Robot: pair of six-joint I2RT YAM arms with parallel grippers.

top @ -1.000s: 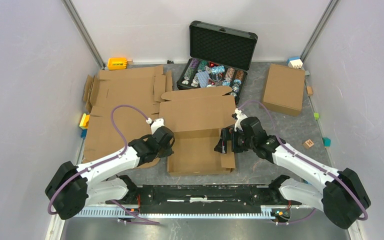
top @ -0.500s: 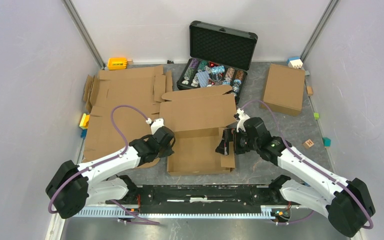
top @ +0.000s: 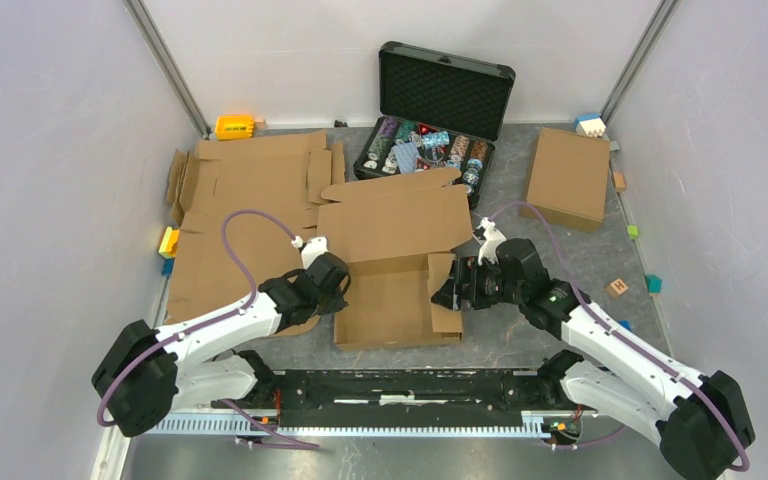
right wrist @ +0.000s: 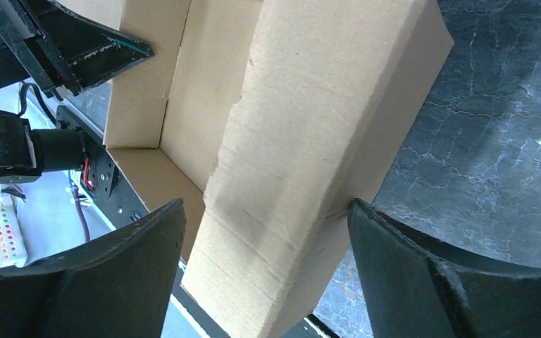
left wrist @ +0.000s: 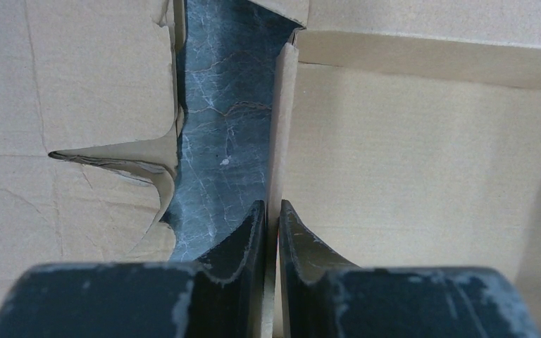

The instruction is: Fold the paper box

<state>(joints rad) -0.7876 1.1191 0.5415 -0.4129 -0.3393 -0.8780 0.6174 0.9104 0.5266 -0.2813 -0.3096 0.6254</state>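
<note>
The paper box (top: pixel 390 300) lies half formed in the middle of the table, brown cardboard with its lid panel (top: pixel 395 225) flat behind it. My left gripper (top: pixel 333 287) is shut on the box's upright left wall (left wrist: pixel 280 127); the thin card edge runs between the fingertips (left wrist: pixel 257 218) in the left wrist view. My right gripper (top: pixel 450 290) is open at the box's right side. Its jaws stand wide on either side of the right side flap (right wrist: pixel 303 141), which leans in over the box floor (right wrist: pixel 183 91). The right finger (right wrist: pixel 394 260) touches the flap's outer edge.
Flat cardboard sheets (top: pixel 250 190) lie at the left. An open black case (top: pixel 440 95) with colourful chips stands at the back. A closed brown box (top: pixel 567 178) sits back right. Small blocks (top: pixel 617 287) and an orange item (top: pixel 233 126) lie around the edges.
The right gripper has barely moved, and the right side flap still leans inward over the box. The left gripper has kept its hold on the left wall.
</note>
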